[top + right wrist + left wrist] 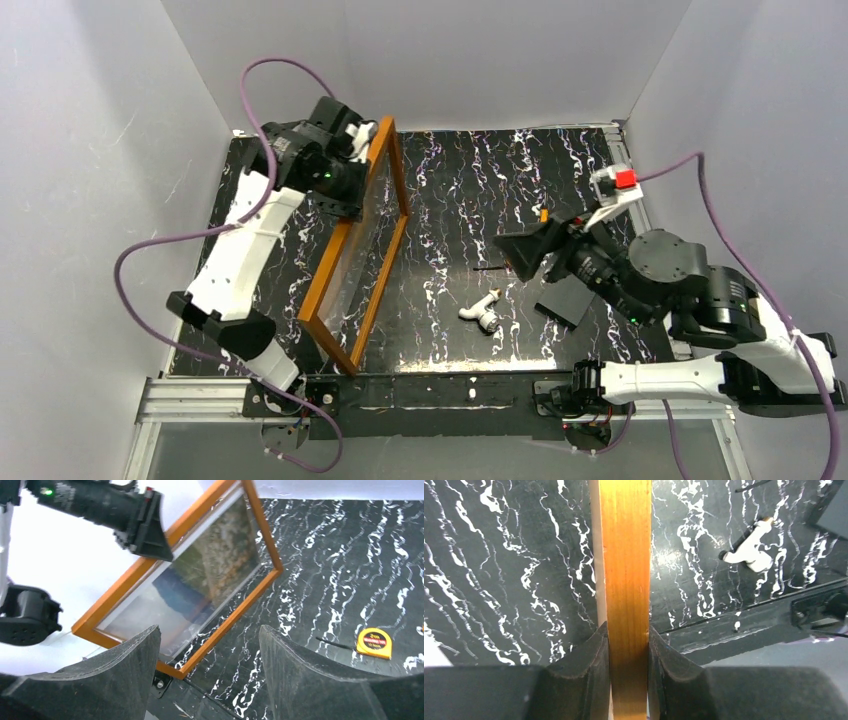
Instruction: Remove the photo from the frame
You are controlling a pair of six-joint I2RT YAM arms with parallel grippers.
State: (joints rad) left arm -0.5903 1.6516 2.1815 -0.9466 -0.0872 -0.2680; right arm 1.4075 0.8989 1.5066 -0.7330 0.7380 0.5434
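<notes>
Nearest the arm bases, one corner of the frame (pixel 331 268) sits close to the table's (pixel 470 180) near edge. From there the frame runs away along the left half, propped up on one long side and leaning rather than lying flat. A little farther in, right of the frame, a small white object (pixel 481 312) lies on the black marbled surface, with a small dark grey panel (pixel 566 300) flat beside it toward the right. Just past these is the right gripper (pixel 209 630), which faces the frame but is well apart from it. Its fingers (pixel 125 675) are spread wide, with nothing between them and nothing touching them. In its wrist view the photo (pixel 200 585) is inside the frame, showing brown rock above a dark blue band and a pale area, behind a reflective front. A yellow tape measure (pixel 375 642) lies on the table off to that gripper's side. Farthest away, left of the table's centre, the left gripper (pixel 627 629) pinches the frame's raised upper rail. Both pads are pressed against the orange-brown wood, one on each face, and the rail fills the gap between them.
</notes>
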